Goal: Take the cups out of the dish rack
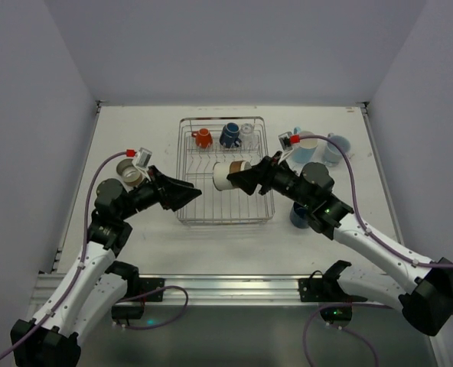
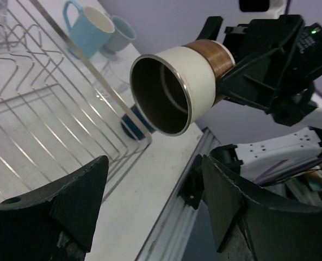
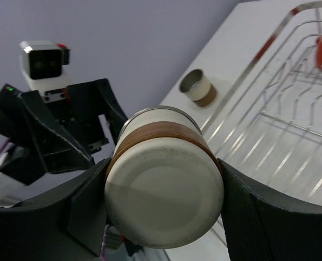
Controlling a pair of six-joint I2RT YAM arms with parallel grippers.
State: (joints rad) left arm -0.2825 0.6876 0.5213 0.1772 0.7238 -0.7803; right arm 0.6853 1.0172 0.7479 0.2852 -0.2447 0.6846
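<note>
Jaws of the right gripper (image 1: 240, 177) are closed on the base end of a cream-and-brown tumbler (image 1: 225, 174), one finger on each side of its brown band. The tumbler is held on its side above the middle of the dish rack (image 1: 219, 206), its open mouth turned to 9 o'clock and its flat base towards the right wrist camera.

Jaws of the left gripper (image 2: 155, 201) stand wide apart with nothing between them. They point at the tumbler's mouth from 9 o'clock, close to it but not touching.

Positions as seen from above, taken from the held tumbler:
- 11 o'clock: orange mug (image 1: 202, 138), in the far row of the rack.
- 12 o'clock: dark blue mug (image 1: 229, 135), in the same row.
- 1 o'clock: clear glass (image 1: 247, 134), at the right end of that row.
- 2 o'clock: two light blue mugs (image 1: 307, 147) (image 1: 335, 149), on the table (image 1: 234, 252) outside the rack's right side.
- 4 o'clock: another dark blue mug (image 1: 299, 215), on the table, partly covered by the right arm.
- 9 o'clock: second cream-and-brown tumbler (image 3: 198, 87), on the table outside the rack's left side, beside the left wrist.
</note>
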